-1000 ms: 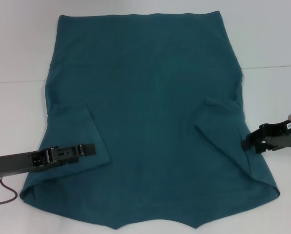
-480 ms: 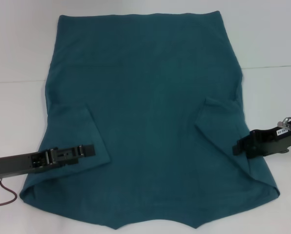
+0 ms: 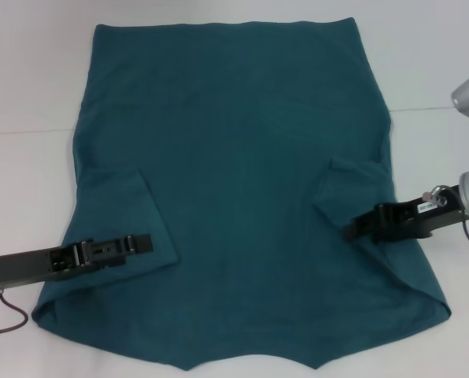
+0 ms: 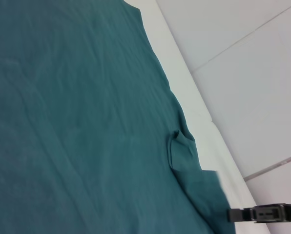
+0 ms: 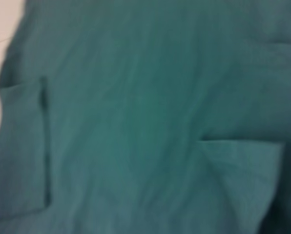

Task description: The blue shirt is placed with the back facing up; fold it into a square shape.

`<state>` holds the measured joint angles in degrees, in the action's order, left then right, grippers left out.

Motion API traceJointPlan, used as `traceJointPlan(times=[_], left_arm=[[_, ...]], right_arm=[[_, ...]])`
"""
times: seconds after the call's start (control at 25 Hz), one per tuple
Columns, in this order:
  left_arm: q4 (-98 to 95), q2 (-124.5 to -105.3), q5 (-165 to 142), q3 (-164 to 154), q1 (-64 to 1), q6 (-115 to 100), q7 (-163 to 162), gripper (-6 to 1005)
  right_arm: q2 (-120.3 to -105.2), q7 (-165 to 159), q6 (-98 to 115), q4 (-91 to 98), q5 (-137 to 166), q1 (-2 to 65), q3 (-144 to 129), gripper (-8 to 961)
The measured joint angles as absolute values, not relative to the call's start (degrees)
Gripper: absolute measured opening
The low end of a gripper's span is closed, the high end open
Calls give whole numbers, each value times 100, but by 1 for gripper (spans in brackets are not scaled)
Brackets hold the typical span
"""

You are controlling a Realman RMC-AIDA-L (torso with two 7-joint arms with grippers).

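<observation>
The left gripper lay at about eight o'clock in the head view, resting over the folded-in left sleeve of the shirt, and it had not shifted over the last second; whether its fingers were open or closed could not be told. The shirt lay flat, back up, filling the middle of the white table, hem at twelve o'clock, collar end at six, both sleeves turned inward. At about four o'clock the right gripper had slid inward from the shirt's edge onto the folded right sleeve; its finger state could not be told either. That probably meant the right sleeve was not done yet and the right gripper was still spreading it flat.
</observation>
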<state>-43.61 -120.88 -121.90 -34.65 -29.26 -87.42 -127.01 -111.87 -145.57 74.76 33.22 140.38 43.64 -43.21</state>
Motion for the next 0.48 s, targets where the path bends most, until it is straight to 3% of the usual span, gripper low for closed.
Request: traceJointPlan(times=[0.28,0.48], left_arm=[[-4359,-12081,-12190,-3463,-2926,-8736,-12715,919],[-4359,-12053,-12224,-3381,-2927,-8736,-12822,919]], right_arm=[[-11266,-14004,7804,3321,13909,4465,-4375,487],[-11186,-14148,7865,3378,13859,4407,-4205,487]])
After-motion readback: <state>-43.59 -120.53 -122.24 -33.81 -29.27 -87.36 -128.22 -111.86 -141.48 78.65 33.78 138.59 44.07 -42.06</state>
